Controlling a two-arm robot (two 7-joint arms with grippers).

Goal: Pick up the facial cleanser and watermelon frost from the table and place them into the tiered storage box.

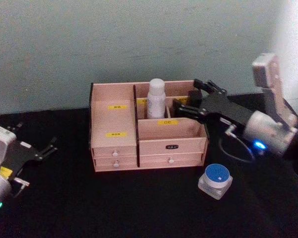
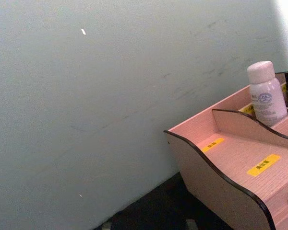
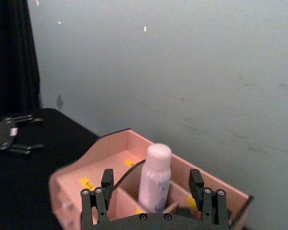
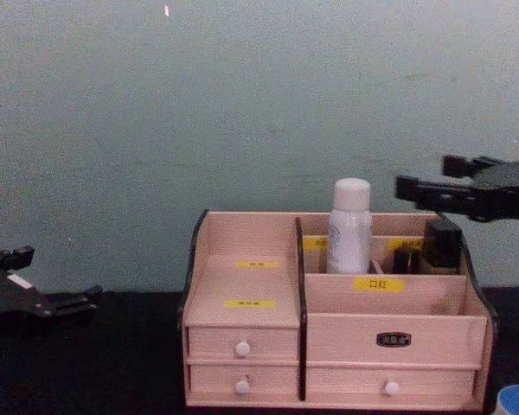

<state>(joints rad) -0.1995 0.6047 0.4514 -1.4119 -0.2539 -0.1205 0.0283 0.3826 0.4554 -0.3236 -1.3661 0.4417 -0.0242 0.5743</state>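
Right gripper (image 1: 185,92) is being held open and empty over the back right of the tiered storage box (image 1: 114,144), probably because the facial cleanser (image 1: 156,98) is sitting upright in a rear compartment, with the watermelon frost (image 1: 216,179) being left on the table (image 1: 139,208) out front and the left gripper (image 1: 36,138) parked open far left.

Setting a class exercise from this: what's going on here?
The facial cleanser stands upright in a rear compartment of the tiered storage box. The right pincer hangs open beside it, over the box's right side. The watermelon frost sits on the table in front, not yet picked up. The left pincer is parked open at the left.
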